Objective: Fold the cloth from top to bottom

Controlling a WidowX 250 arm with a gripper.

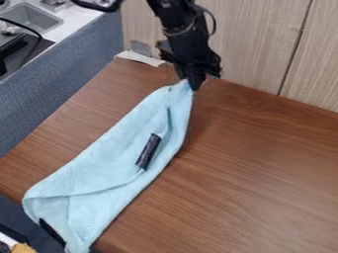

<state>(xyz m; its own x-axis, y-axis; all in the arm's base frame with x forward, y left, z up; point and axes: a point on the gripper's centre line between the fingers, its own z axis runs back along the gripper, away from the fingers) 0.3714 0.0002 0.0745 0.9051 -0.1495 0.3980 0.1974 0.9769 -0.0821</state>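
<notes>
Camera view: the arm [188,34] hangs down, jaws apparently pinching the cloth [122,153].

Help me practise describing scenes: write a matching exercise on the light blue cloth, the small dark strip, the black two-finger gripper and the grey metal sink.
1. light blue cloth
2. small dark strip
3. black two-finger gripper
4. grey metal sink

A. at the view's upper left
B. pinching the cloth's upper end
C. stretched diagonally across the brown wooden table
D. on the cloth

Pairs: 1-C, 2-D, 3-B, 4-A

Brown table [264,178]; grey partition [66,89] left, sink [31,18] beyond; pale panels [261,44] behind.
</notes>
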